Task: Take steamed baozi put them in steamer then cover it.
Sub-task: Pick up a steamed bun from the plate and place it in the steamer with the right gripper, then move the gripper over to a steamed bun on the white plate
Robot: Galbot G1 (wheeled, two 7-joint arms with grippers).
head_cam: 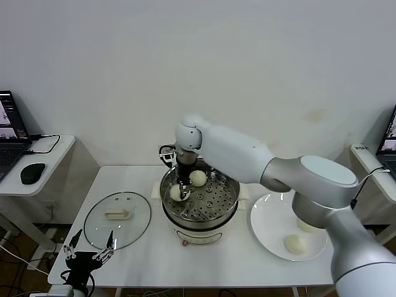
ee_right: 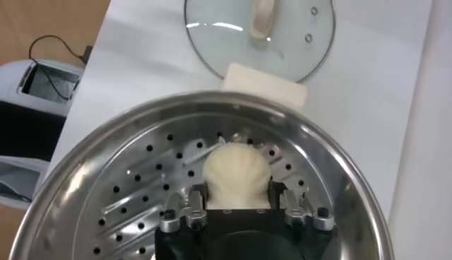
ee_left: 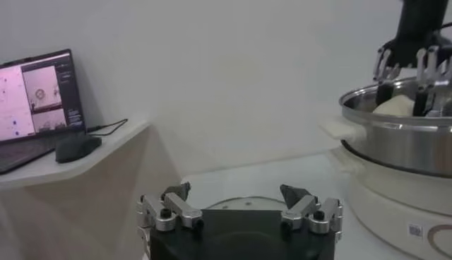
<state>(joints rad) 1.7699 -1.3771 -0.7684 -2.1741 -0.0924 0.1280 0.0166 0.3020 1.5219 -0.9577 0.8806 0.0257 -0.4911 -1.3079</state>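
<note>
Your left gripper [head_cam: 86,253] gapes, empty; right gripper [head_cam: 180,190] pinches one of two baozi [head_cam: 198,178] in steamer [head_cam: 226,213]; two more on plate [head_cam: 266,232].

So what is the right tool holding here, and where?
The right tool grips a baozi by its sides, low over the steamer tray; the left tool holds nothing.

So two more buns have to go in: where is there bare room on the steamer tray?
Free: the perforated tray on the plate side. Crowded: the far rim, where one baozi sits, and the lid side, where the right gripper holds a second baozi.
</note>
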